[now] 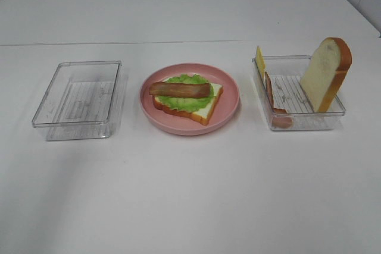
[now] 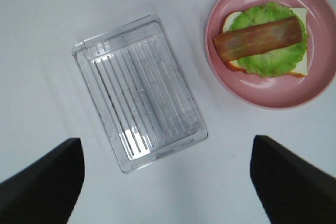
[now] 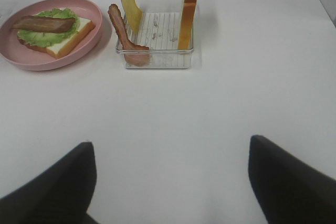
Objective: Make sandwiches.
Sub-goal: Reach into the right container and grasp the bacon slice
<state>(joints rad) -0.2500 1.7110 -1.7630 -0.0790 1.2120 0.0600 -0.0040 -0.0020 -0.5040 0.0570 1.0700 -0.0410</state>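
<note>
I'm holding my left gripper point(image 2: 167, 140) and right gripper point(image 3: 169, 148) wide open, both empty. Spare bacon point(image 3: 122, 31) is leaning in the right tray point(image 3: 168, 52), lengthwise ahead of my nearer right gripper; the sandwich point(image 1: 184, 94) is sitting on the plate point(image 1: 229, 102).

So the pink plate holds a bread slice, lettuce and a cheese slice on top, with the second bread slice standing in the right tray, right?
Not quite. On top of the lettuce lies a bacon strip, not cheese, as the exterior high view shows. The cheese slice is in the right tray, along with the standing second bread slice.
</note>
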